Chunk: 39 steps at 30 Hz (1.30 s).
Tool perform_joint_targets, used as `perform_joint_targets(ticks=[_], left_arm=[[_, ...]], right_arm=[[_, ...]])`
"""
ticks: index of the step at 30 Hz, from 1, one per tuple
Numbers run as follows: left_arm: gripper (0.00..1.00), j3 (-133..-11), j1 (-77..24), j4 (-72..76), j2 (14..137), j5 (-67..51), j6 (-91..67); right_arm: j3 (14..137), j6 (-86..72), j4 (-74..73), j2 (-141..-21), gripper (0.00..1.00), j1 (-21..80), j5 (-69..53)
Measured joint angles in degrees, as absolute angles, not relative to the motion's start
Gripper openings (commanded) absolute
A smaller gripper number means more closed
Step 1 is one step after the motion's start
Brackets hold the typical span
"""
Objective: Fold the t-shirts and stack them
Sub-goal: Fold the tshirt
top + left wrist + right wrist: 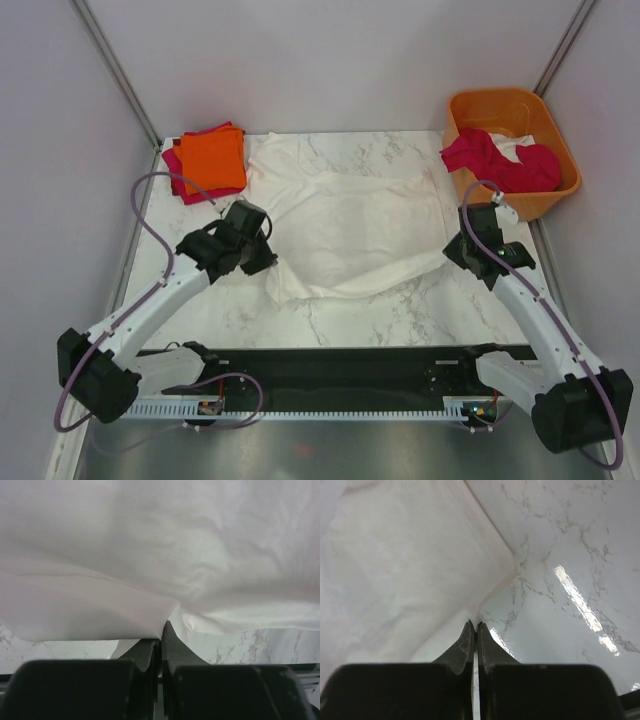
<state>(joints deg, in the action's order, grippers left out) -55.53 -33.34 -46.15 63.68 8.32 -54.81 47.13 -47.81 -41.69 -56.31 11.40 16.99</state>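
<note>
folding is the step in hand: white t-shirt lies spread mid the table, left gripper and right gripper each clamped on an opposite edge, so next likely needs both releasing together.

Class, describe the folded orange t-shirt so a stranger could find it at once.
On the marble table, look to the far left corner, where folded cloth is stacked. The orange t-shirt lies on top of a magenta-red t-shirt; unlike the orange tub at far right, it is flat and soft.
</note>
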Motion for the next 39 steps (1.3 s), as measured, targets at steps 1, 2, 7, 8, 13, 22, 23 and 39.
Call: perform_joint_targets(ticks=[1, 2, 7, 8, 13, 22, 23, 39], left_arm=[[0.02, -57.7, -32.8, -46.5, 65.9, 8.3, -53.6], [0.02, -59.7, -32.0, -46.3, 68.2, 8.3, -52.2], [0.02, -69.4, -26.7, -48.1, 77.3, 7.5, -46.4], [0.02, -72.0, -25.4, -48.2, 79.5, 7.2, -45.1], [0.07, -82.4, -21.7, -47.6, 89.7, 5.7, -41.1], [0.71, -102.7, -15.6, -49.7, 119.4, -0.8, -37.1], [0.73, -106.8, -14.4, -50.2, 123.6, -1.8, -36.4], [0.97, -82.0, -8.5, -48.3, 90.0, 6.0, -35.4]], right_arm=[[48.2, -47.0, -40.2, -58.6, 0.0, 11.4, 17.0], [49.3, -46.2, -39.1, -60.8, 0.0, 11.4, 16.9], [55.4, -43.2, -34.3, -71.0, 0.0, 11.4, 18.0], [56.7, -42.9, -33.8, -72.5, 0.0, 11.4, 18.3], [64.3, -41.4, -29.8, -81.6, 0.0, 11.2, 20.2], [73.9, -40.7, -26.8, -102.1, 0.98, 9.3, 22.6], [75.7, -40.7, -26.9, -105.1, 0.98, 8.6, 22.5], [68.8, -33.4, -24.2, -90.9, 0.98, 17.3, 21.4]])
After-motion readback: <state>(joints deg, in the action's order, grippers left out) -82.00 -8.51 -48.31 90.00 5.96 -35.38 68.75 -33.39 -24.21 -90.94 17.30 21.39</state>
